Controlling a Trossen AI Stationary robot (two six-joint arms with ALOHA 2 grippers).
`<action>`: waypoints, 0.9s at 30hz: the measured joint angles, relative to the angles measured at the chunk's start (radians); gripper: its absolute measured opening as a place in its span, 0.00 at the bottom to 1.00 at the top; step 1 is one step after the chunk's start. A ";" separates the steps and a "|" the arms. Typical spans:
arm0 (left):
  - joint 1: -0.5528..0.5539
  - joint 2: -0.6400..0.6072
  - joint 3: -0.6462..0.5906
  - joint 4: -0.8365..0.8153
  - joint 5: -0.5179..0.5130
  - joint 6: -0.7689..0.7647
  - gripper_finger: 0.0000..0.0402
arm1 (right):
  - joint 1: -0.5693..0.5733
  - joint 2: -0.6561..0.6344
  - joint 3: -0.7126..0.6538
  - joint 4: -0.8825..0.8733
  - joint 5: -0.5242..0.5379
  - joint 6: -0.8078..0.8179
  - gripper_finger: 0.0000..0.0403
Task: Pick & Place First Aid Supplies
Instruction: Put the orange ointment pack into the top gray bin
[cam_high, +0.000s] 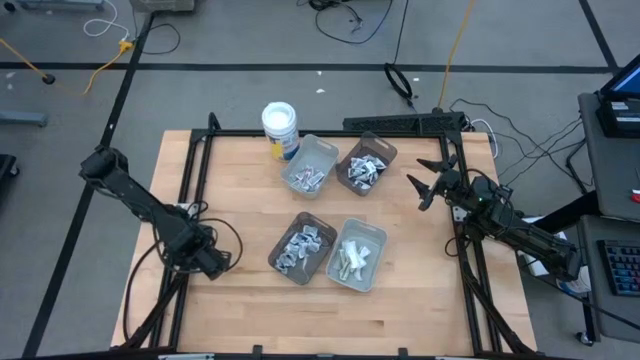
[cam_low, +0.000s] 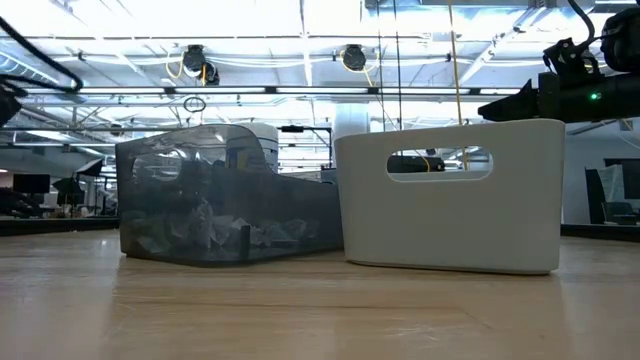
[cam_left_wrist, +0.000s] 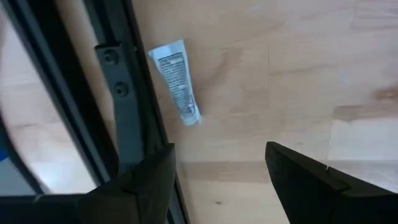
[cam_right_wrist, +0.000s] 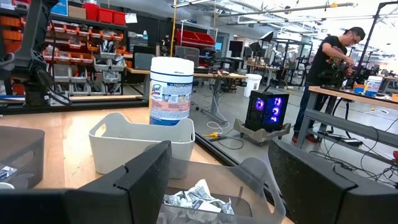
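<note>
A narrow white packet (cam_left_wrist: 177, 81) with fine print lies flat on the wood, right beside the black frame rail (cam_left_wrist: 124, 93). My left gripper (cam_high: 208, 262) hovers near the table's left edge, open, its fingers (cam_left_wrist: 149, 186) standing short of the packet without touching it. Heaps of small silvery and white packets fill four trays in mid-table: two far ones (cam_high: 318, 147), (cam_high: 372, 140) and two near ones (cam_high: 288, 265), (cam_high: 372, 232). My right gripper (cam_high: 432, 182) is open in the air to the right of the far trays, facing them (cam_right_wrist: 217, 186).
A white round tub with a blue label (cam_high: 280, 128) stands at the far edge, beside the far-left tray. Black frame rails (cam_high: 190, 170) run along the table's left, far and right edges. Bare wood lies near the front edge. A person (cam_right_wrist: 329, 56) works far behind the table.
</note>
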 joint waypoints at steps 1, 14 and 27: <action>0.000 0.001 -0.011 0.006 0.000 0.000 0.64 | 0.000 0.000 0.000 0.000 0.000 0.000 0.65; 0.038 0.001 -0.140 0.066 -0.003 0.051 0.64 | 0.000 0.000 0.000 0.000 0.000 0.000 0.65; 0.072 -0.001 -0.221 0.229 0.007 0.119 0.62 | 0.000 0.000 0.000 0.000 0.000 0.000 0.65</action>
